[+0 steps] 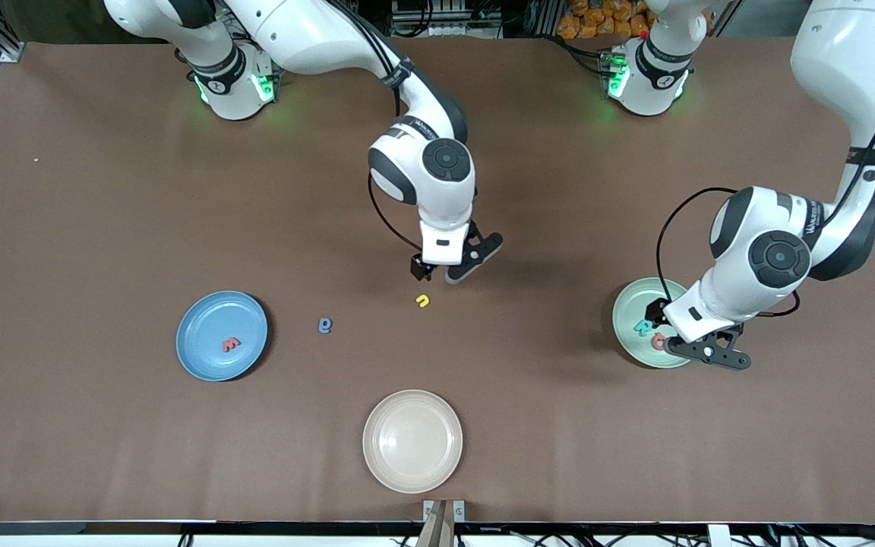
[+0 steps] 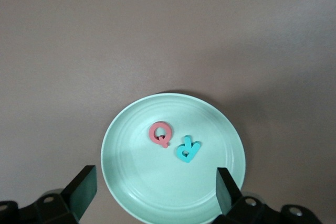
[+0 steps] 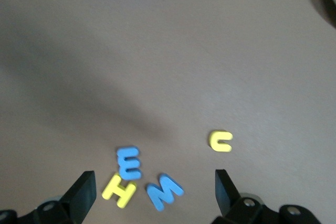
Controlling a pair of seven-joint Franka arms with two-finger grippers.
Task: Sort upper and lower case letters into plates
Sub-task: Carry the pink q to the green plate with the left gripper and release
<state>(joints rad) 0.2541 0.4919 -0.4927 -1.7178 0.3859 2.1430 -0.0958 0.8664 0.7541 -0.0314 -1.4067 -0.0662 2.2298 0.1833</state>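
Left gripper (image 2: 155, 190) is hanging over the green plate (image 1: 626, 317), fingers apart, holding nothing; red Q (image 2: 160, 134) and teal R (image 2: 188, 149) are lying in it. You're lifting clear now: go straight up, don't clip the rim. Right gripper (image 3: 155, 192) is hovering spread wide over the blue E and M and yellow H, toward the blue plate (image 1: 213, 319) from the green plate. Center on 1 letter before descending.

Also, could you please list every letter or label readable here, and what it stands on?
"Q": red foam letter in the pale green plate.
"R": teal letter, same plate.
"E", "M": blue letters on the table.
"H": yellow letter beside them.
Curved yellow letter, lone blue letter, red letter in the blue plate: cannot tell.
Print on the left arm: too small.
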